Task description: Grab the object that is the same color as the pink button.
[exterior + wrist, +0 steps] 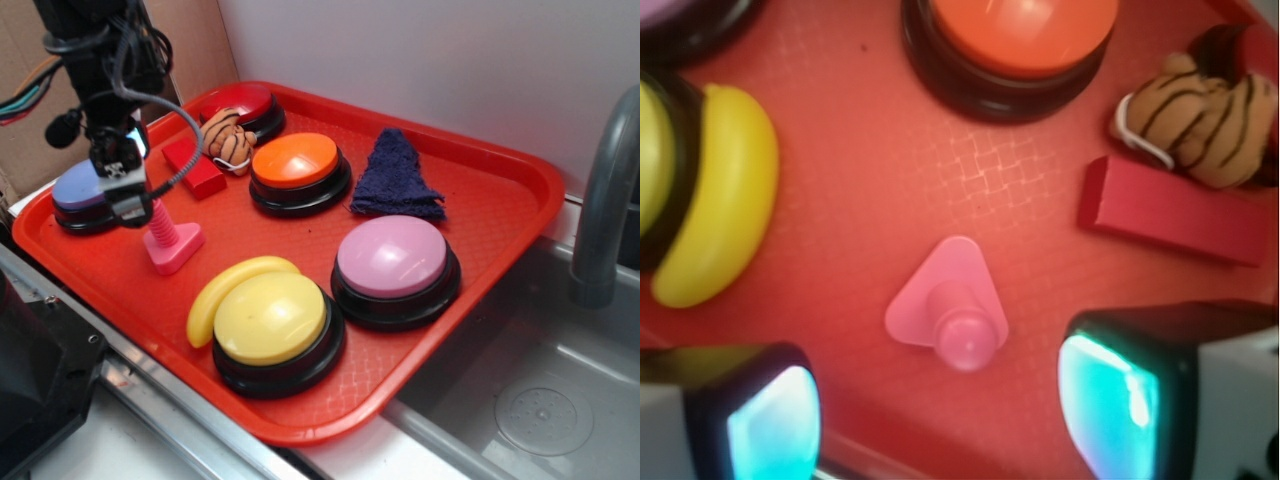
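The object, a small bright pink toy bolt [170, 238], stands upright on its flat base at the left of the red tray [480, 240]. My gripper [130, 207] hangs just above and to the left of its top. From the wrist, the bolt [952, 318] sits a little ahead of the gap between my fingertips [1110, 400]. My gripper [940, 415] is open with nothing between its fingers. The pink button [392, 258], a pale pink dome on a black base, rests at the tray's front right, well away from the gripper.
Around the bolt are a yellow button [270, 320] with a yellow banana toy [232, 288], an orange button [297, 165], a red button [240, 105], a blue-purple button [80, 192], a red block [1175, 212], a striped toy [228, 138] and a dark blue cloth [397, 175]. A sink [540, 390] with a faucet [605, 200] lies to the right.
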You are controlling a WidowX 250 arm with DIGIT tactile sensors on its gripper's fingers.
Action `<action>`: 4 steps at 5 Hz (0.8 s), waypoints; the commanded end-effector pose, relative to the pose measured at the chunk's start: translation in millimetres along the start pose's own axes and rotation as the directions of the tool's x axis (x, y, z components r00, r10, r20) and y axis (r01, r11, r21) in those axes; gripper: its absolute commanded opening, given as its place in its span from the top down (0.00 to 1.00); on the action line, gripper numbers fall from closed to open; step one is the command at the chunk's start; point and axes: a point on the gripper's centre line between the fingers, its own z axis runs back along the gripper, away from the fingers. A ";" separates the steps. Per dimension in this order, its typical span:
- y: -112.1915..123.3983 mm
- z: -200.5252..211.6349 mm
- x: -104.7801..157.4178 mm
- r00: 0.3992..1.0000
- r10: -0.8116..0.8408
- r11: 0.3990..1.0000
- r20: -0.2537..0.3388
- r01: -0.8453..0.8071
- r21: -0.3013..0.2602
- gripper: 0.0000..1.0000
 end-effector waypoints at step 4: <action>9.3 -40.0 1.7 0.999 -0.009 1.000 -0.038 0.009 -0.015 1.00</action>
